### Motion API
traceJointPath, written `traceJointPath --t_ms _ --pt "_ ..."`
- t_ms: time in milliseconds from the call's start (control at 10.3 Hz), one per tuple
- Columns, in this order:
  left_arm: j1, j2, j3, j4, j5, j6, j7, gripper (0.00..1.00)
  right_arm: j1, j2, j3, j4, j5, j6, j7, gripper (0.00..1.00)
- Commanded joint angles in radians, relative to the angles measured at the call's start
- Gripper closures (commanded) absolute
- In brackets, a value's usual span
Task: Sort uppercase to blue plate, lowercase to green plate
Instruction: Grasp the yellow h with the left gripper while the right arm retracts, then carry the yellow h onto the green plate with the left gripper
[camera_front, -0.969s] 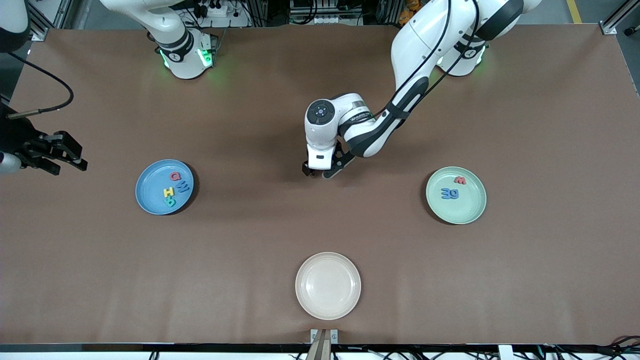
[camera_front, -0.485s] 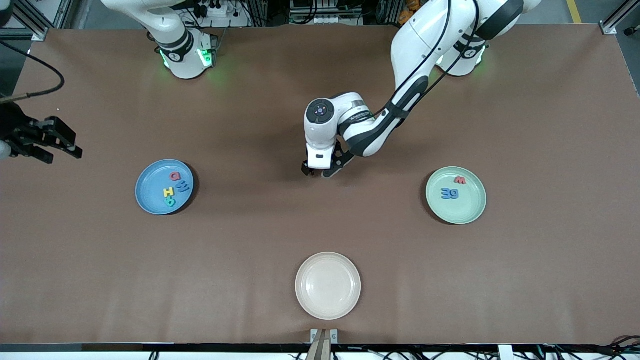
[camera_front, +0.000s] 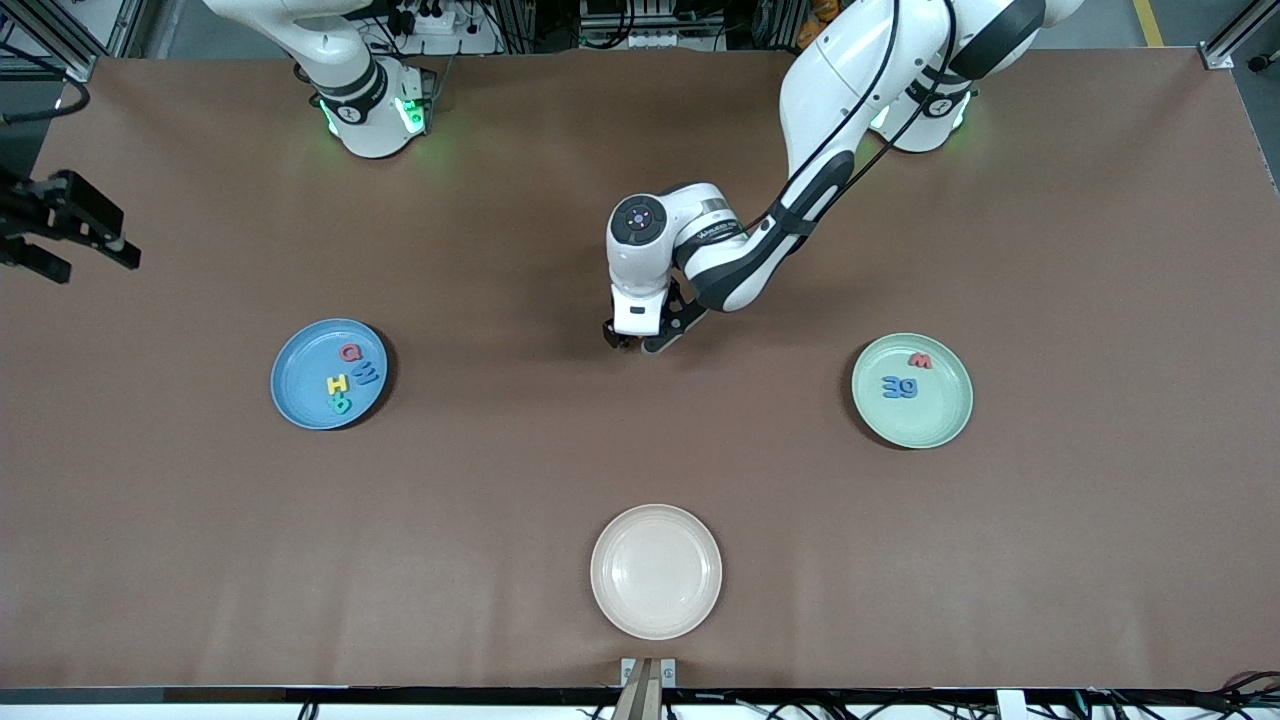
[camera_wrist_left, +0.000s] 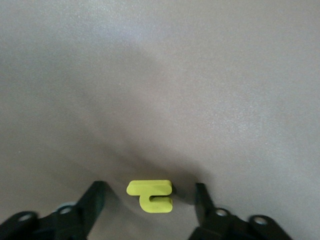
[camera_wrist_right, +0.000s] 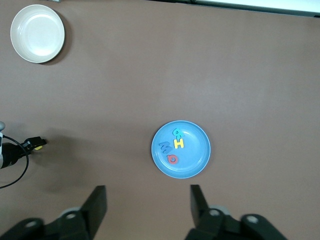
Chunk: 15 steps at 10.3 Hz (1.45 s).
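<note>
Left gripper (camera_front: 632, 346) is down at mid-desk, jaws apart on either side of the yellow n/h (camera_wrist_left: 151, 195), which lies flat on the desk (camera_front: 640, 450), gaps showing on both sides. Right gripper (camera_front: 75, 232) hangs high over the desk edge at the right arm's end, fingers spread, empty. Blue plate (camera_front: 300, 395) holds Q, H, R and the big W/M. Green plate (camera_front: 935, 415) holds the red w and blue letters.

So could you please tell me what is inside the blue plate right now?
Four letters lie in the blue plate: red Q, yellow H, teal R, blue W. Nothing covers them.
</note>
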Motion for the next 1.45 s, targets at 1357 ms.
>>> traceJointPath --t_ms 1357 --pt "0.453 -0.195 -0.005 -0.100 0.009 -0.284 0.278 1.00 -0.098 0.070 0.087 -0.159 -0.065 -0.143 0.247 0.00"
